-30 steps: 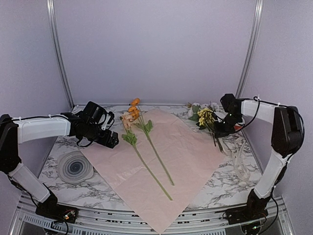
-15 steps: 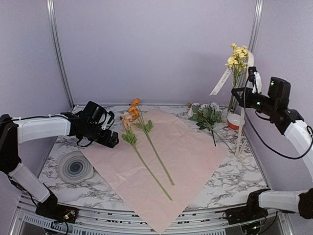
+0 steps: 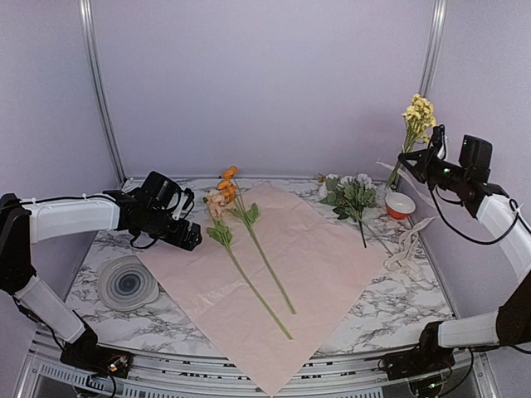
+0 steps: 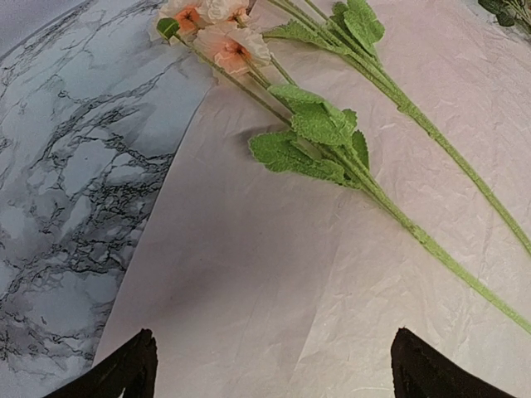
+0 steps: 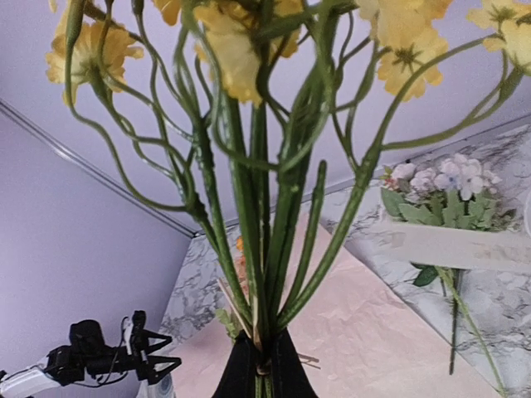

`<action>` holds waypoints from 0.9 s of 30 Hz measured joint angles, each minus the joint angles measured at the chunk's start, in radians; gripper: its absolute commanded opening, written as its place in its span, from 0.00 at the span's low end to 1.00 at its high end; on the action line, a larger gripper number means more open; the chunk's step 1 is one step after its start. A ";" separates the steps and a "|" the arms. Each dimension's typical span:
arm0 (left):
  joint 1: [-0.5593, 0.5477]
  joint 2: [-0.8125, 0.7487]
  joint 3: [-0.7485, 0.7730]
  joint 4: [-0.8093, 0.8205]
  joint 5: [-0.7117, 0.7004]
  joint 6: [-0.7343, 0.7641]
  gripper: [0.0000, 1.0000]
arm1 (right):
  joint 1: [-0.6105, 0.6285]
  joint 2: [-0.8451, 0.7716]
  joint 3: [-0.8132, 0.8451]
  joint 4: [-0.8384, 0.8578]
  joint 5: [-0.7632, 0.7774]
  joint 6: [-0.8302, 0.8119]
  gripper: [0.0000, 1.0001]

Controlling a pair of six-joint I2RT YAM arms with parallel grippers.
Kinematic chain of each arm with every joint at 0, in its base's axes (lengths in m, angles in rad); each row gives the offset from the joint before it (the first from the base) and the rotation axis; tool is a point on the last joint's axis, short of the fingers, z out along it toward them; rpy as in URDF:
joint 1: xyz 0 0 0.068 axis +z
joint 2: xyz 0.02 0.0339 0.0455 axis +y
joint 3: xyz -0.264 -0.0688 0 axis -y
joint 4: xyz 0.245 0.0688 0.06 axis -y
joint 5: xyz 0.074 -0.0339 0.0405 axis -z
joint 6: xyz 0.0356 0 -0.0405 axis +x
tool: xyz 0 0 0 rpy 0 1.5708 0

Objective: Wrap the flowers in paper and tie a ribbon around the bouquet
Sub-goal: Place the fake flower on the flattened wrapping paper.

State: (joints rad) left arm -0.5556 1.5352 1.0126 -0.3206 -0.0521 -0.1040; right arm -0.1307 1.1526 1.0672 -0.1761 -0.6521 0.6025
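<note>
One claw, the right gripper (image 3: 406, 158), is clamped on the stems of the yellow flowers (image 3: 421, 110), held upright and high. The paper (image 3: 332, 257) lies toward its 8 o'clock, nearer the left gripper (image 3: 189, 237), whose jaws stand apart at the sheet's 9 o'clock corner. Orange flowers (image 3: 248, 214) lie on it, 11 to 5 o'clock. The bowl (image 3: 401, 204) under the claw looks empty.
</note>
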 measured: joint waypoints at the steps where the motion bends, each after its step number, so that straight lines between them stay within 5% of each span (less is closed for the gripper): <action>1: 0.000 0.000 0.000 0.000 0.000 0.000 0.99 | 0.004 -0.001 0.000 0.021 -0.035 0.026 0.00; 5: 0.000 0.000 0.000 0.000 0.000 0.000 0.99 | 0.014 -0.049 0.011 0.105 -0.094 0.075 0.00; 11: -0.002 0.000 0.000 0.000 -0.001 0.000 0.99 | 0.078 -0.118 0.154 -0.012 0.177 -0.076 0.00; 14: -0.003 0.000 0.000 0.000 -0.001 0.000 0.99 | 0.263 -0.113 0.103 -0.009 0.303 -0.099 0.00; 20: -0.003 0.000 0.000 0.000 -0.003 0.000 0.99 | 0.661 0.279 0.139 -0.073 0.383 -0.129 0.00; 27: -0.005 0.000 0.000 -0.002 -0.004 0.000 0.99 | 0.869 0.738 0.323 -0.196 0.367 -0.143 0.00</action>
State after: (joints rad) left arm -0.5606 1.5352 1.0126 -0.3222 -0.0563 -0.1036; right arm 0.7380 1.8908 1.3903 -0.3717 -0.2848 0.4599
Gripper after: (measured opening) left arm 0.992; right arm 0.043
